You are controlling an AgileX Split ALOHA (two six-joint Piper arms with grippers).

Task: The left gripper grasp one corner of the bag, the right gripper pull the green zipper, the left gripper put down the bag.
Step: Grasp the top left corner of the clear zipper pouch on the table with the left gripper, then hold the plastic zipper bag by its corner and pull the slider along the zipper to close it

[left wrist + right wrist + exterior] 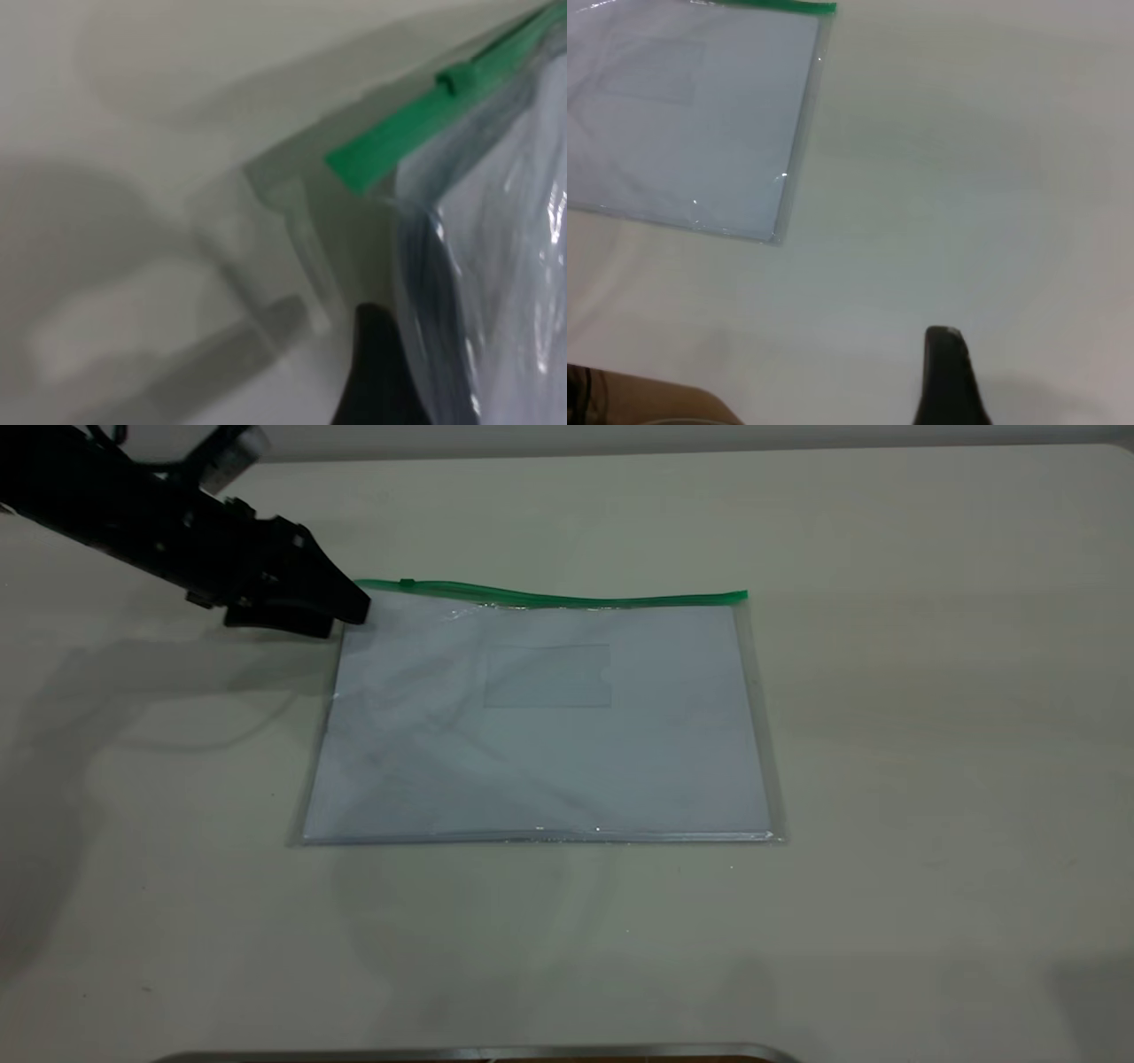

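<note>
bag [540, 726] flat on table [886, 779]; left gripper [350, 615] slanted low at its green-edged corner [363, 602] | grasp unclear

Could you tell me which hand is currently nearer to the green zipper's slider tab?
Left. The left hand sits at the bag's corner, beside the slider tab. The right hand hovers over bare table, well away.

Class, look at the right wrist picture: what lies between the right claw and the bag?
Nothing: in the right wrist view only bare table separates the right claw from the bag, which lies flat, well apart.
</note>
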